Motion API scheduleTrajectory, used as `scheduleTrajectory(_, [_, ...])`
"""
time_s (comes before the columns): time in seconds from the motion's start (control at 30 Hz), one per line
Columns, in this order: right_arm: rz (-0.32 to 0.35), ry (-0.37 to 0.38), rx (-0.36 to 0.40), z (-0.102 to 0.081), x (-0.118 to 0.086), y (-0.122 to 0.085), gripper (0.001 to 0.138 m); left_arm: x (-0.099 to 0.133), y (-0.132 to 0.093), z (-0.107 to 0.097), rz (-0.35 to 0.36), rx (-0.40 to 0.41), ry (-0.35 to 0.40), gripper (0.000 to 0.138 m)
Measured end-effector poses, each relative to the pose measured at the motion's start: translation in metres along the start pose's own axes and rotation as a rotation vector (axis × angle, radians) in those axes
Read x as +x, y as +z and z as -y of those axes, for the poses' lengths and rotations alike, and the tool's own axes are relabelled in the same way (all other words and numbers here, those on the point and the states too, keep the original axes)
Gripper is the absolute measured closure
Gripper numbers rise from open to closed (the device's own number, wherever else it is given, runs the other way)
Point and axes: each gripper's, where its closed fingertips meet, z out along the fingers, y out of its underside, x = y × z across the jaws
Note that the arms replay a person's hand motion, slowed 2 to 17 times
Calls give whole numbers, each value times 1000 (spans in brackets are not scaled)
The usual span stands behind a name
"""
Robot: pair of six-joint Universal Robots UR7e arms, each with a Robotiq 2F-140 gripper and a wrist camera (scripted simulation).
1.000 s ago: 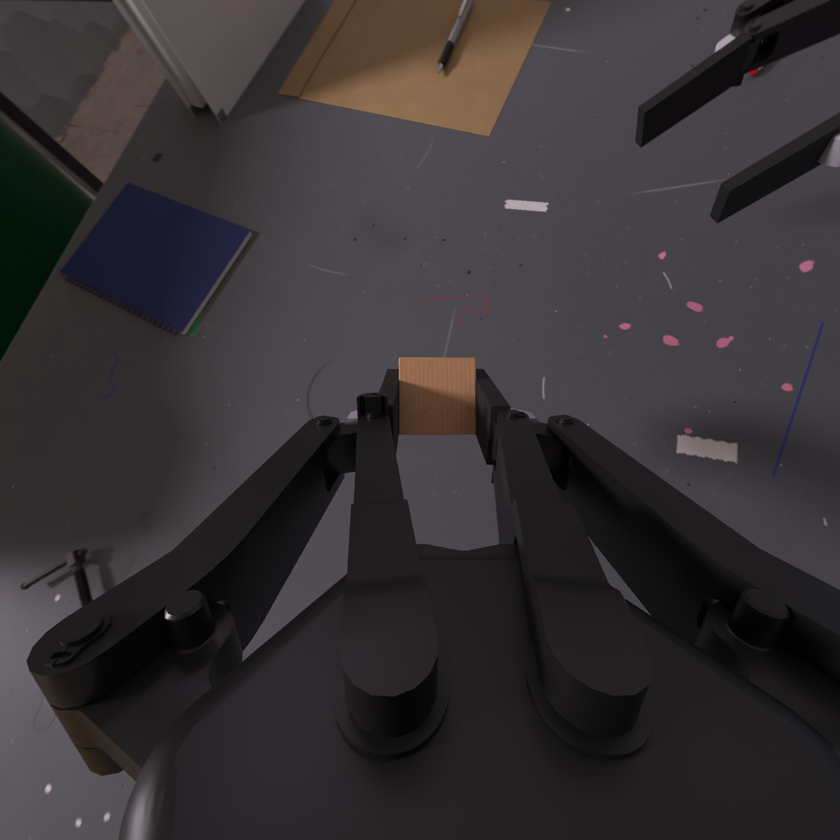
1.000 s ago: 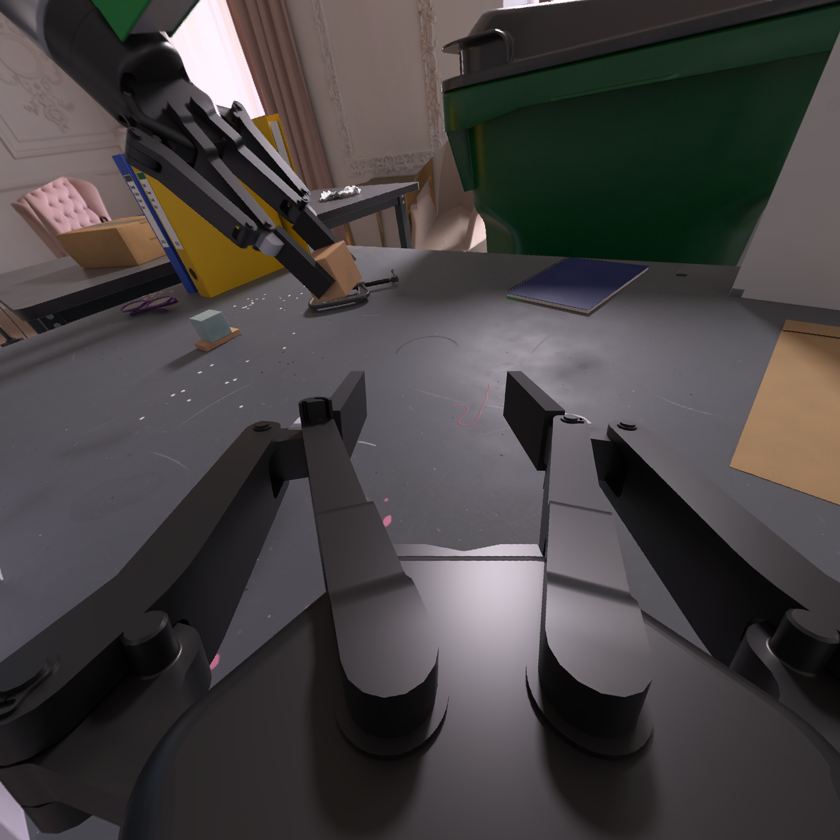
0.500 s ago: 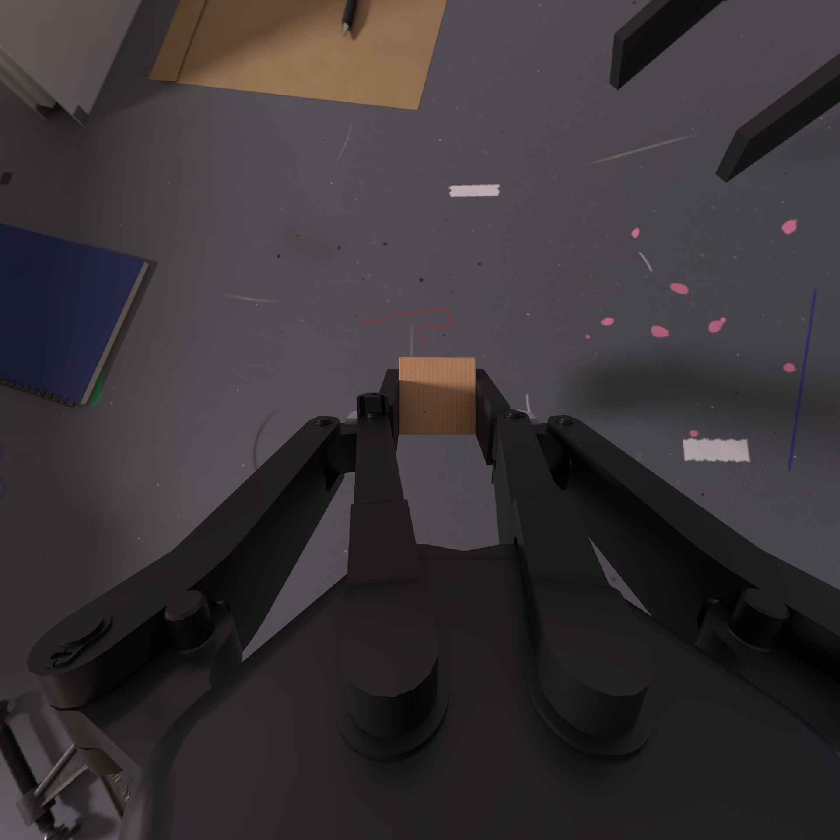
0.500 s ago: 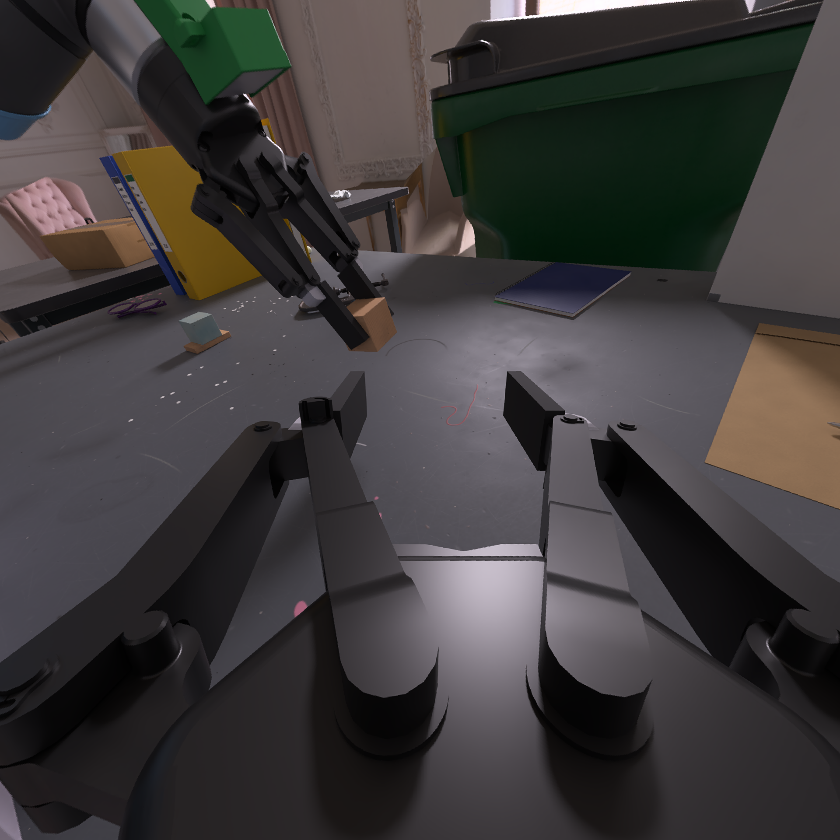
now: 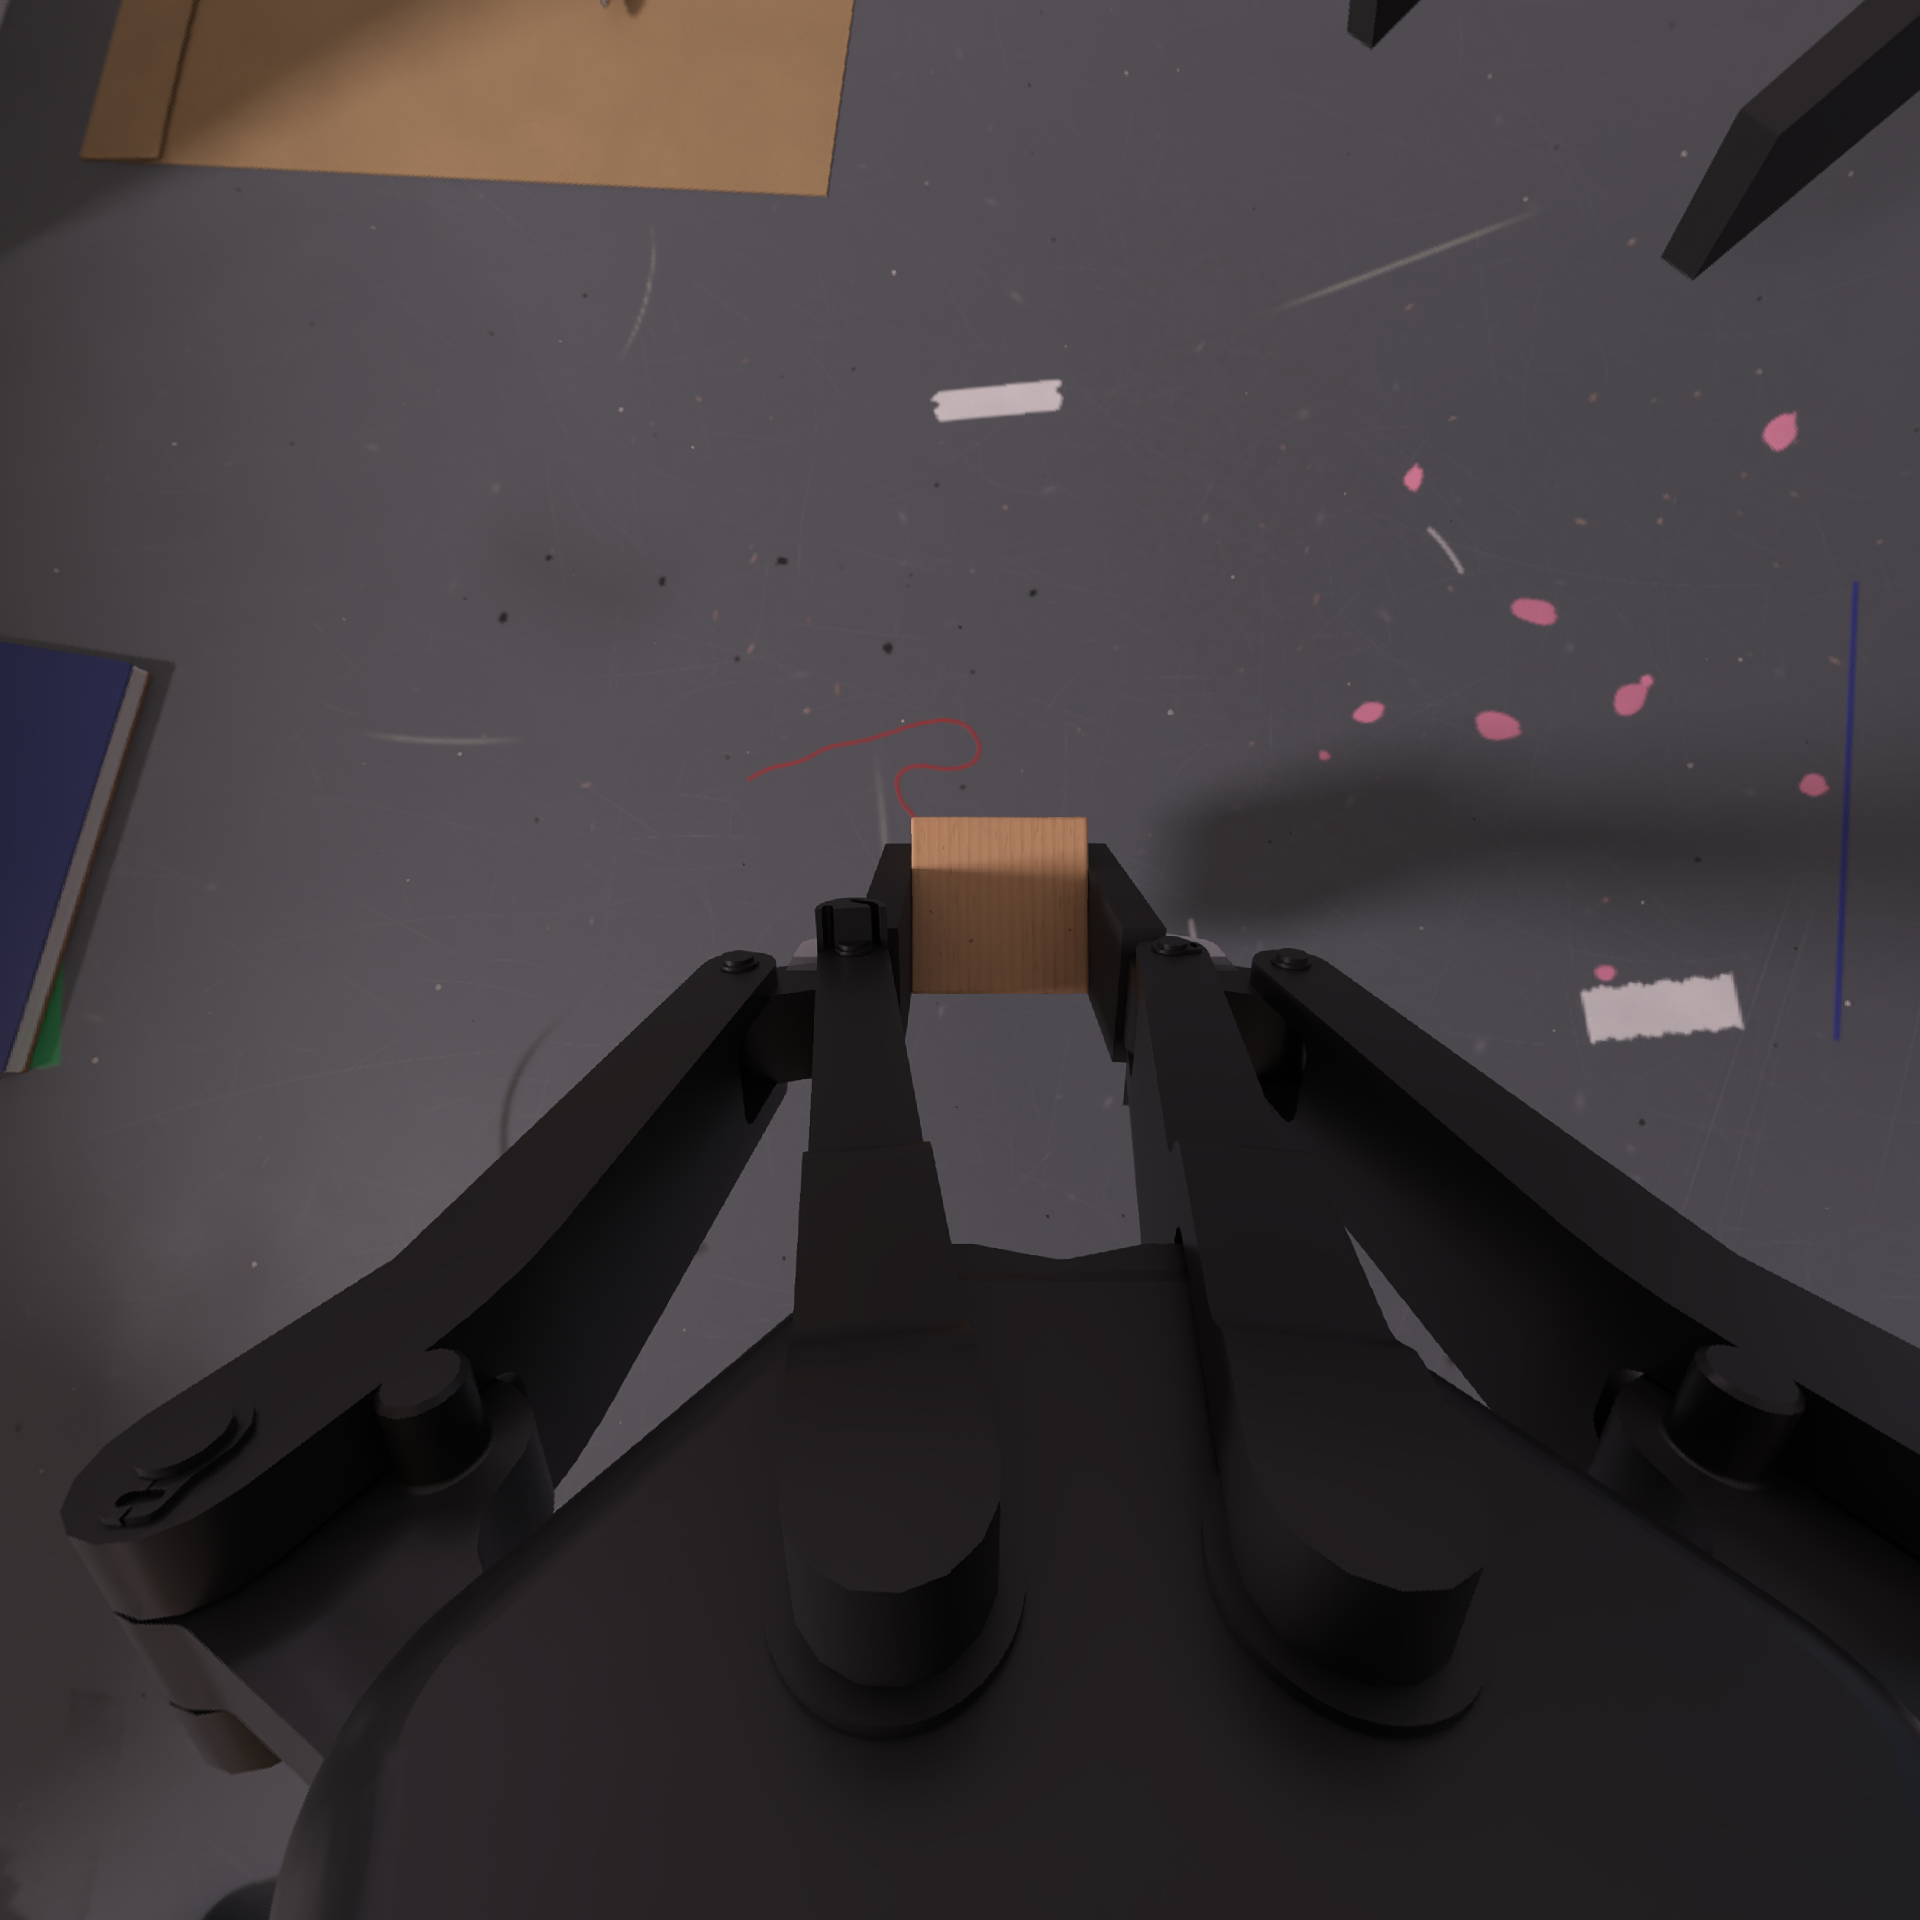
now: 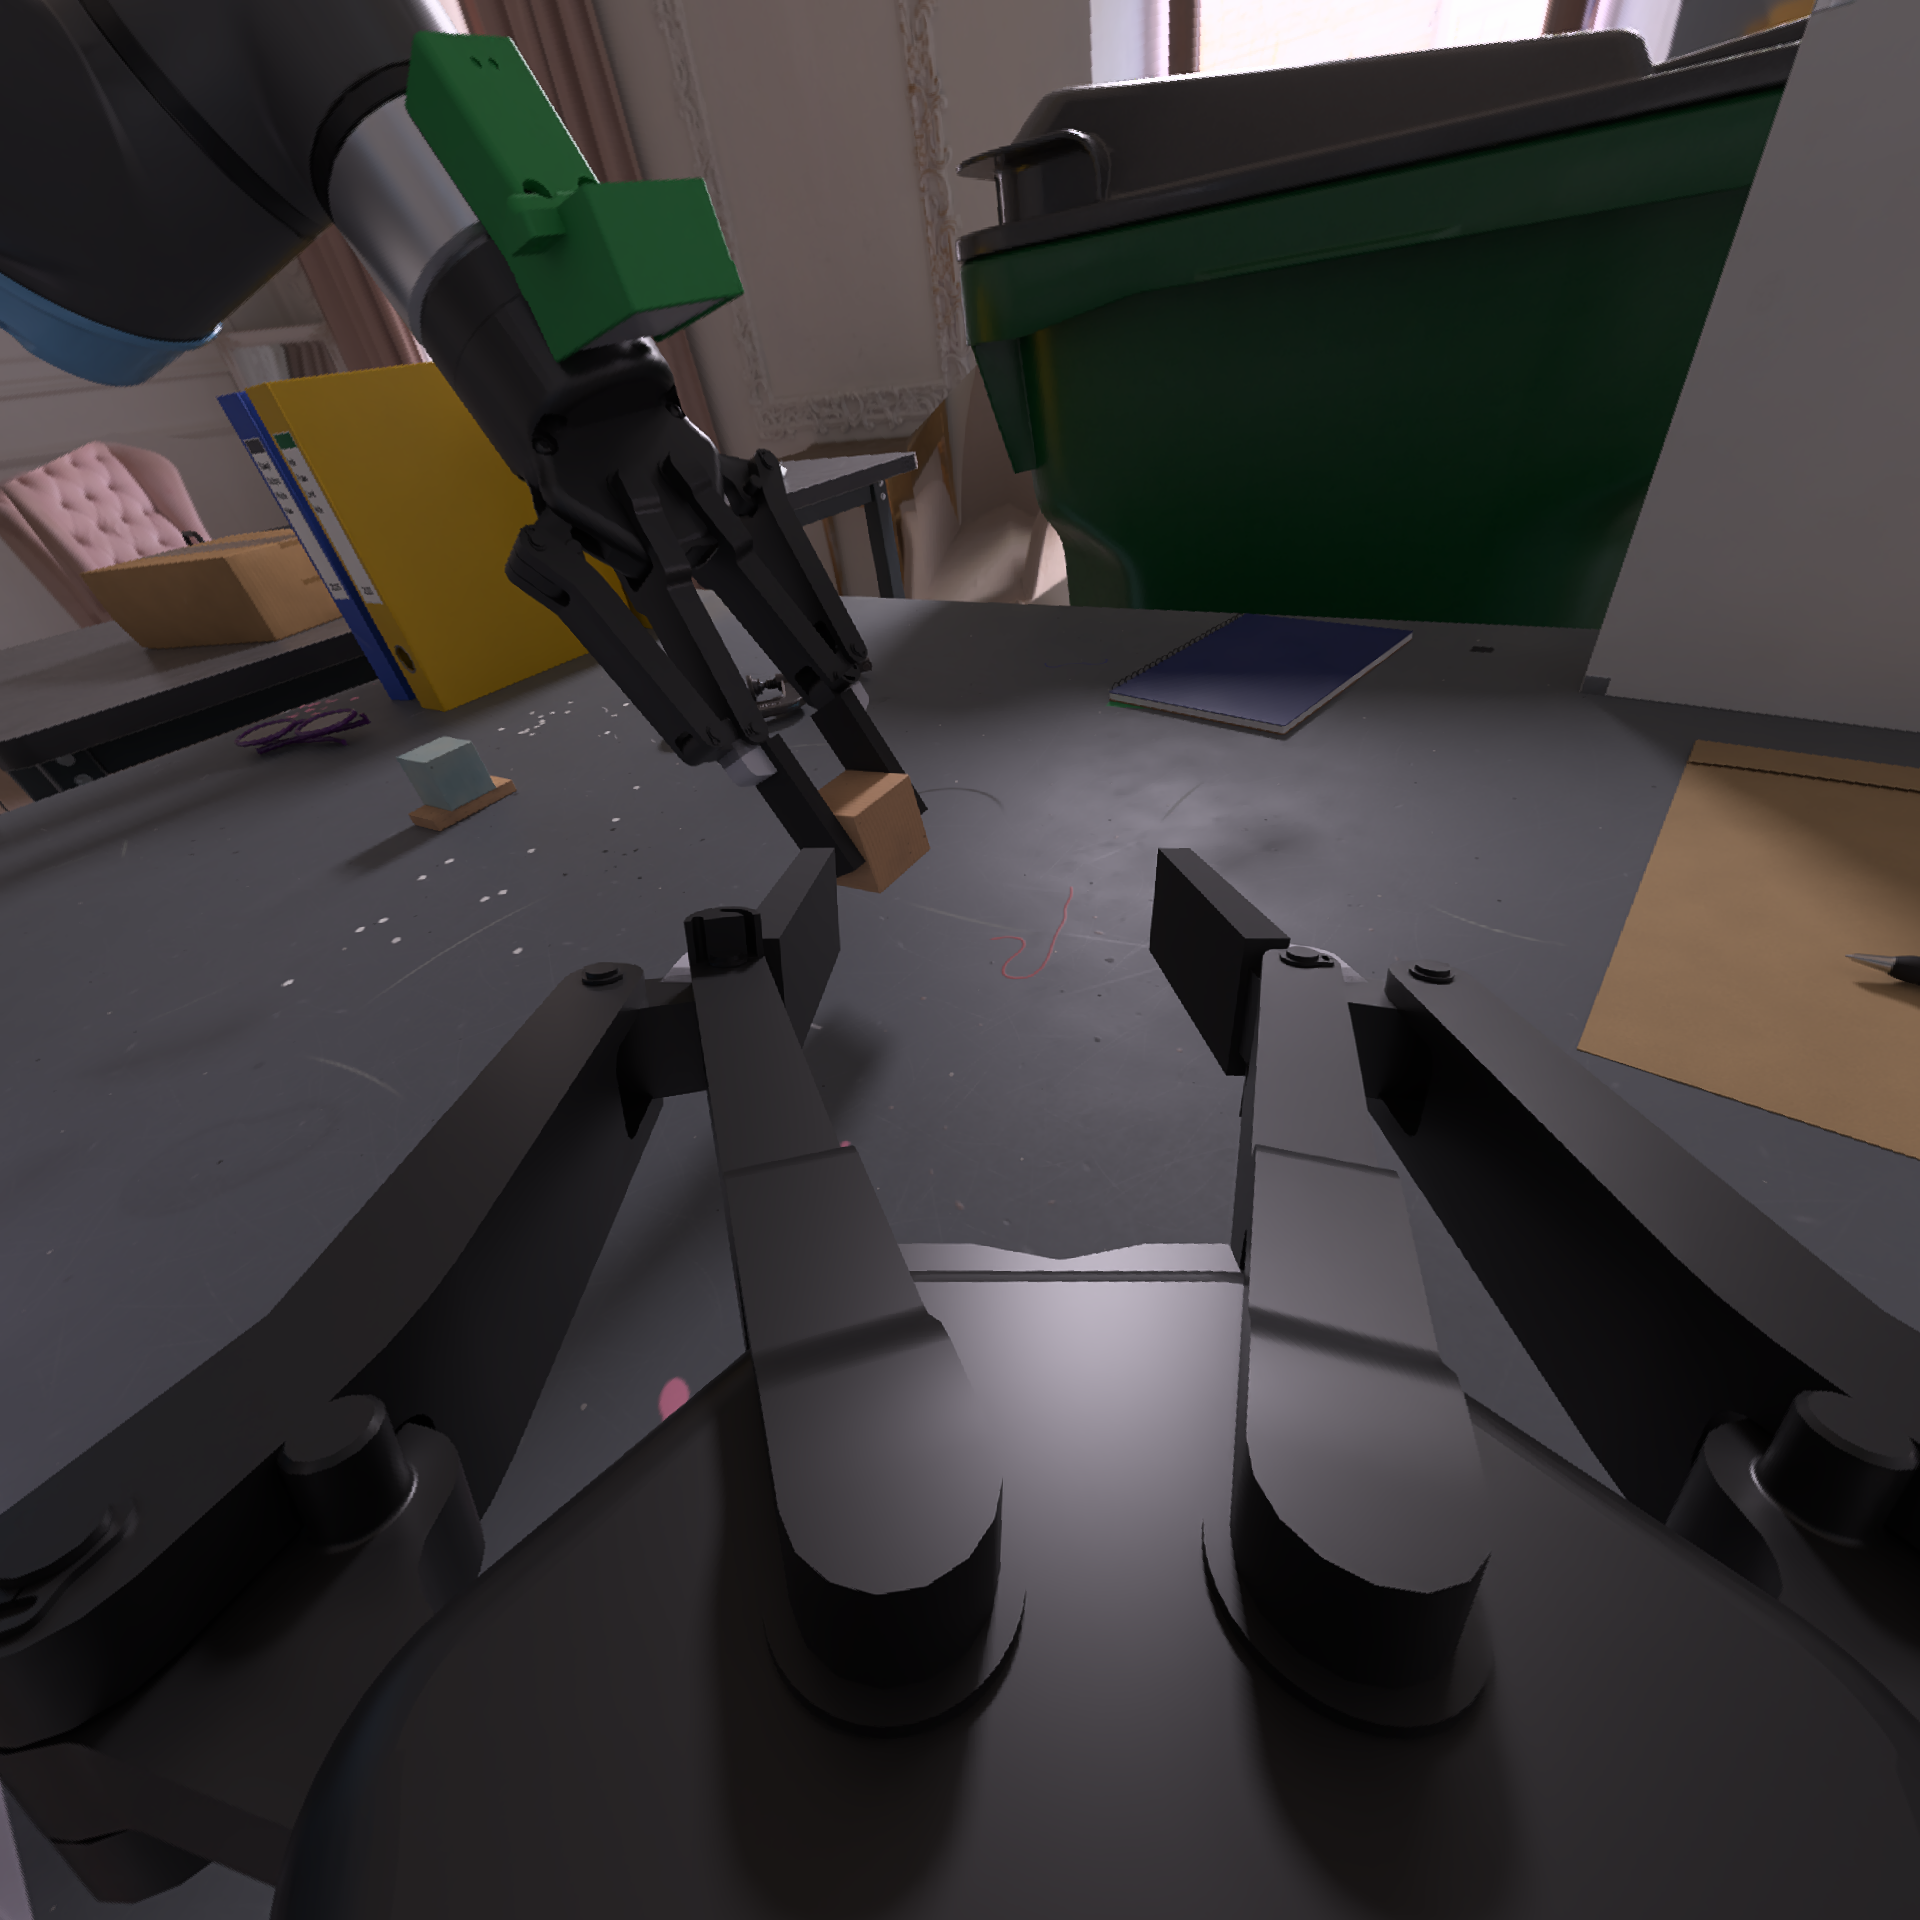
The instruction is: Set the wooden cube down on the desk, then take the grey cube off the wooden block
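My left gripper point(image 5: 1000, 914) is shut on the wooden cube point(image 5: 1000, 906) and holds it just above the dark grey desk point(image 5: 520, 499), near a red scribble. In the right wrist view the same cube point(image 6: 885, 831) hangs in the left gripper's fingers point(image 6: 821, 800), tilted, low over the desk. My right gripper point(image 6: 995, 940) is open and empty above the desk, close to that cube. The grey cube point(image 6: 445, 771) sits on a thin wooden block point(image 6: 464, 808) at the far left of the desk.
A blue notebook point(image 6: 1262, 673) lies at the back, a brown paper sheet point(image 6: 1787, 935) with a pen at the right. Yellow and blue binders point(image 6: 416, 520) stand behind the grey cube. A green bin point(image 6: 1351, 395) stands beyond the desk. The right gripper's fingers point(image 5: 1787, 145) show top right.
My left gripper has carried the wooden cube lower and closer to the right gripper, toward the red scribble. The right gripper has stayed open and nearly still.
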Motion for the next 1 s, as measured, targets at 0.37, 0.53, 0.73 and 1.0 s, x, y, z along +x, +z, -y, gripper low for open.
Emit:
scheduleTrajectory(0.37, [-5, 11, 7, 0, 4, -1, 59, 2, 17, -4, -20, -53, 32, 98])
scheduleTrajectory(0.53, [-5, 14, 8, 0, 6, -1, 59, 2, 21, -5, -17, -66, 38, 98])
scheduleTrajectory(0.73, [-2, 19, 4, -2, 7, 0, 60, 3, 25, -6, -20, -78, 36, 98])
scheduleTrajectory(1.0, [1, 23, -4, -4, 7, 3, 60, 5, 29, -3, -34, -69, 22, 98])
